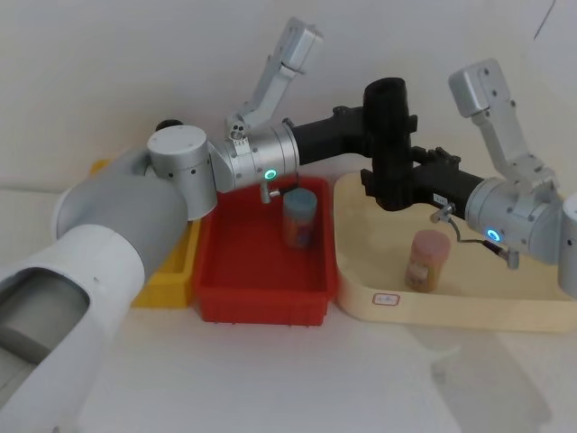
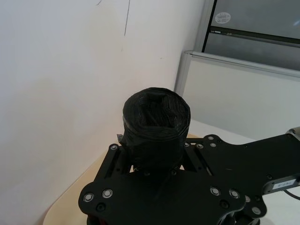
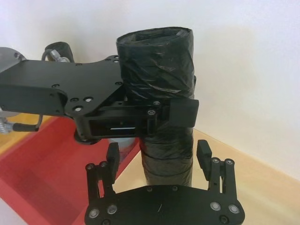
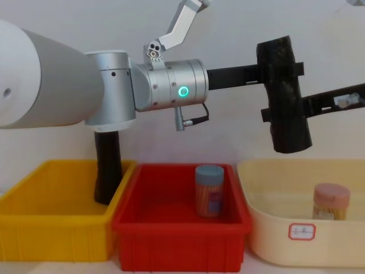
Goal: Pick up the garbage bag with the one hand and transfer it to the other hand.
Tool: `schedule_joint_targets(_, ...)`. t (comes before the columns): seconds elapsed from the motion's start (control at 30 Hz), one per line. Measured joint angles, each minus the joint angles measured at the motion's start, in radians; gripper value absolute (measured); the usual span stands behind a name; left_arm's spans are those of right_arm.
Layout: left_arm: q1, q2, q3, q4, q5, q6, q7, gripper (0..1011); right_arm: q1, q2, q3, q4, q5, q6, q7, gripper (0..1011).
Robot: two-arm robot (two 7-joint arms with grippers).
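Garbage bag (image 4: pixel 284 94), a thick black crinkled roll, is held upright in the air above the left part of the cream tray (image 4: pixel 274 240), slightly tilted in the chest view. It is clamped round its upper half by the left gripper (image 1: pixel 383 117), whose wrist bears a green ring. The right gripper (image 1: pixel 389 188), with a blue ring on its wrist, is placed at the roll's lower half; in the right wrist view its fingers (image 3: pixel 203 157) are seen spread to either side of the roll, with small gaps, not yet closed on it. A blue-lidded jar (image 4: pixel 209 190) stands in the red bin and a pink-lidded jar (image 4: pixel 331 201) in the cream tray. A slimmer black roll (image 4: pixel 108 166) stands in the yellow bin (image 4: pixel 51 234).
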Motion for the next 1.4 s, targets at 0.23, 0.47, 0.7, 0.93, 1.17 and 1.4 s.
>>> schedule_joint_targets(0.23, 0.004, 0.0, -0.003, -0.005, 0.008, -0.001, 0.004, 391, 0.015, -0.011, -0.004, 0.026, -0.01, -0.002, 0.002, 1001)
schedule_joint_targets(0.47, 0.012, 0.002, -0.01, -0.022, 0.012, -0.002, 0.015, 391, 0.027, -0.022, -0.007, 0.05, -0.017, -0.005, 0.008, 1001)
schedule_joint_targets(0.7, 0.02, 0.004, -0.018, -0.04, 0.012, 0.005, 0.023, 391, 0.033, -0.03, -0.009, 0.065, -0.021, -0.007, 0.011, 933)
schedule_joint_targets(0.93, 0.025, 0.005, -0.023, -0.051, 0.013, 0.011, 0.029, 391, 0.037, -0.034, -0.01, 0.074, -0.024, -0.008, 0.013, 753)
schedule_joint_targets(1.17, 0.028, 0.005, -0.026, -0.056, 0.013, 0.013, 0.031, 391, 0.039, -0.036, -0.011, 0.078, -0.025, -0.008, 0.014, 557)
schedule_joint_targets(1.4, 0.03, 0.006, -0.027, -0.06, 0.013, 0.015, 0.033, 415, 0.04, -0.037, -0.011, 0.081, -0.026, -0.009, 0.015, 557)
